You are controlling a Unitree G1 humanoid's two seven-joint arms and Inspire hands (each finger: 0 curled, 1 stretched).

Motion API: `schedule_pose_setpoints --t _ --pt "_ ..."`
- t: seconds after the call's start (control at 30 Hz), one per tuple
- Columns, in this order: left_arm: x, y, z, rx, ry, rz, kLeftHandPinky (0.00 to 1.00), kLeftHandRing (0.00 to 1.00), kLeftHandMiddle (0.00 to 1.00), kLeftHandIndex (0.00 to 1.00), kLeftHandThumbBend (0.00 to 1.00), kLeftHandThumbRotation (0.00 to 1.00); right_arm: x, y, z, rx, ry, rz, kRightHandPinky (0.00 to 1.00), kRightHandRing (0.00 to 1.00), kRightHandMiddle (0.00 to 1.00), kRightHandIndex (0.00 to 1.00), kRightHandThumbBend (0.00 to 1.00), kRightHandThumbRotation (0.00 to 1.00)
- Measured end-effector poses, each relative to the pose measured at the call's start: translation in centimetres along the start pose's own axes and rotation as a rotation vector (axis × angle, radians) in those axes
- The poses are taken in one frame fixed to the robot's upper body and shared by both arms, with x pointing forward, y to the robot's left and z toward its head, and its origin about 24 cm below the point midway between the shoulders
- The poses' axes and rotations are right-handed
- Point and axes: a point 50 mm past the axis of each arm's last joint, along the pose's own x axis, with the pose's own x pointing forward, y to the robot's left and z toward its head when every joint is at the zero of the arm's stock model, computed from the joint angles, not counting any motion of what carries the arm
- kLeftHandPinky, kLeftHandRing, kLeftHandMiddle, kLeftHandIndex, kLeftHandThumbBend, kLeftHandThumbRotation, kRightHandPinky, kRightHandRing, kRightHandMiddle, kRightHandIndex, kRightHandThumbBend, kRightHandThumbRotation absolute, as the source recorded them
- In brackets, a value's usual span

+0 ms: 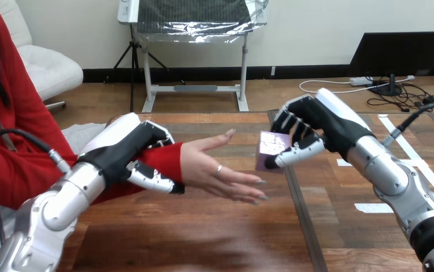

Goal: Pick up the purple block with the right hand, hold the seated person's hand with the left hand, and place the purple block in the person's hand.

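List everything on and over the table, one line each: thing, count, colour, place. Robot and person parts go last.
purple block: one, purple, above the table, just beyond the person's fingertips.
table: one, brown wood, beneath everything.
tape marks: several, white, on the table at the right.
person's hand: one, open, over the table's middle, fingers stretched toward the block.
left hand: one, black and white, curled round the person's wrist at the red sleeve.
right hand: one, black and white, at the right, pinching the block.

Path: narrow open gap lay between purple block [272, 148] and person's hand [217, 167].
Counter [203, 238]: bare wood lay beneath both.
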Motion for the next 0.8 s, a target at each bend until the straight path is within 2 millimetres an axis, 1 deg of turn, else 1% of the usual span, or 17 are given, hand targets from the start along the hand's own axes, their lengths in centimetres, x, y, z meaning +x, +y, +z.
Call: schedule_pose_setpoints --t 0.23,0.47,0.8 --pt "0.5 0.0 0.3 -0.014 -0.009 0.01 0.3 0.36 0.41 0.42 0.67 0.0 0.1 0.2 0.6 0.016 -0.035 0.003 0.32 0.36 0.4 0.43 0.81 0.0" --pt "1.0 0.1 0.6 -0.025 -0.017 0.014 0.32 0.37 0.41 0.42 0.68 0.0 0.2 0.6 1.3 0.02 -0.068 0.004 0.3 0.34 0.39 0.43 0.81 0.0" --pt "1.8 0.0 1.1 -0.048 -0.03 0.023 0.32 0.38 0.42 0.42 0.67 0.0 0.1 1.3 2.1 0.028 -0.11 0.007 0.3 0.34 0.39 0.43 0.81 0.0"
